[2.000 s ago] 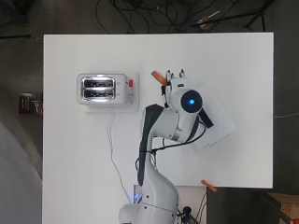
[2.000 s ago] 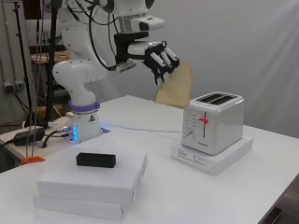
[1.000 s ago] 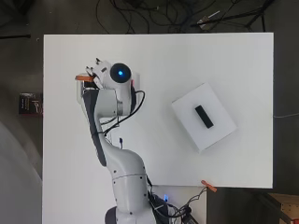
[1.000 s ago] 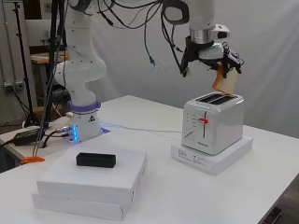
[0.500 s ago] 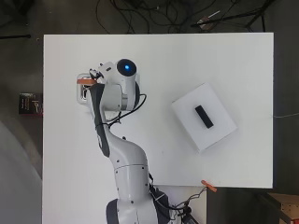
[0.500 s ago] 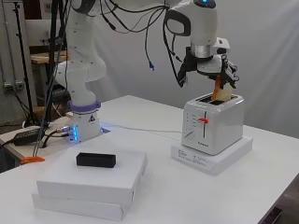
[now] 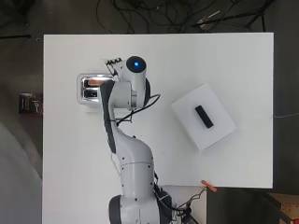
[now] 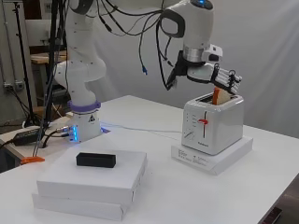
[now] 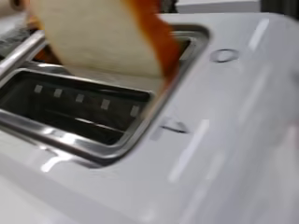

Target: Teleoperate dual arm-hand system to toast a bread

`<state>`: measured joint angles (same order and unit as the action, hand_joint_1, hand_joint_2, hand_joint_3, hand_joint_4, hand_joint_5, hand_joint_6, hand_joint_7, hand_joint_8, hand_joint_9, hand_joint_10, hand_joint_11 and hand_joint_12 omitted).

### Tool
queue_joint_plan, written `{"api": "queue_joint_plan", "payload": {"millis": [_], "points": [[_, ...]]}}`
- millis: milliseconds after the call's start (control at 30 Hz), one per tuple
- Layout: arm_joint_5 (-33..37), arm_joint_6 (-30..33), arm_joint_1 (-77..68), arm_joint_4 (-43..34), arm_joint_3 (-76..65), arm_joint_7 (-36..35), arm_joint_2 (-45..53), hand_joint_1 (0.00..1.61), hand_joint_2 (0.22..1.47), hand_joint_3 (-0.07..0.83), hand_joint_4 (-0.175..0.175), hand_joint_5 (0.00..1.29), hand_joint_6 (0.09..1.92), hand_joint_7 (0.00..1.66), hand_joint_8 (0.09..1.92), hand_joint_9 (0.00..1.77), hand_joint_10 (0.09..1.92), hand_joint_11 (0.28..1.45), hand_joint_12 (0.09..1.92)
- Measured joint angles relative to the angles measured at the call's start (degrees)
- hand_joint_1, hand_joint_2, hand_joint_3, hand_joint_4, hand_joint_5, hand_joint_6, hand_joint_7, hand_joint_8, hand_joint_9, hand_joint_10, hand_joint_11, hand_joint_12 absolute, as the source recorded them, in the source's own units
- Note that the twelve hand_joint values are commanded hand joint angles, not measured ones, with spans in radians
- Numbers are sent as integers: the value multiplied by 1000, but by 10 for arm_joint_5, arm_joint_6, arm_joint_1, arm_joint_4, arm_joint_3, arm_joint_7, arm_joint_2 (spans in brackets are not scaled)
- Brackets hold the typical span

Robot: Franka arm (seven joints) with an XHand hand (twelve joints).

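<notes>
A white two-slot toaster [image 7: 88,95] [image 8: 212,126] stands on a flat white box [image 8: 212,157] at the table's left in the overhead view. A slice of bread [image 8: 219,97] [image 7: 96,82] [image 9: 100,37] with an orange crust stands tilted in the far slot, its top half sticking out. The near slot [image 9: 70,109] is empty. My hand [image 8: 219,74] [image 7: 112,63] hovers just above the slice with its fingers stretched out straight. Whether they touch the bread I cannot tell. The toaster's red lever [image 8: 202,122] sits high.
A stacked white box [image 7: 203,116] [image 8: 93,179] with a small black block [image 7: 203,116] [image 8: 96,159] on top lies at the table's right in the overhead view. A white cable [image 8: 140,131] runs from the toaster toward the arm's base. An orange marker [image 7: 209,186] lies at the table's edge.
The arm swung the slice from near the white box across to the toaster and lowered it into the far slot. The fingers, curled round the bread before, are now straight.
</notes>
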<state>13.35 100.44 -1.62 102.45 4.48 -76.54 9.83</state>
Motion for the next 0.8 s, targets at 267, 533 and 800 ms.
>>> {"api": "queue_joint_plan", "payload": {"millis": [267, 533, 800], "points": [[-66, 37, 16, 21, -82, 77, 13, 49, 1045, 14, -109, 246, 87, 302, 87, 385, 87, 387, 87], [-45, 56, 30, -10, -97, 60, 104, 106, 1074, 4, -175, 293, 87, 1187, 1892, 1480, 1885, 1134, 1887], [-19, 64, 34, -26, -87, 23, 136, 103, 1086, 0, -175, 314, 87, 1309, 1920, 1593, 1920, 1234, 1920]]}}
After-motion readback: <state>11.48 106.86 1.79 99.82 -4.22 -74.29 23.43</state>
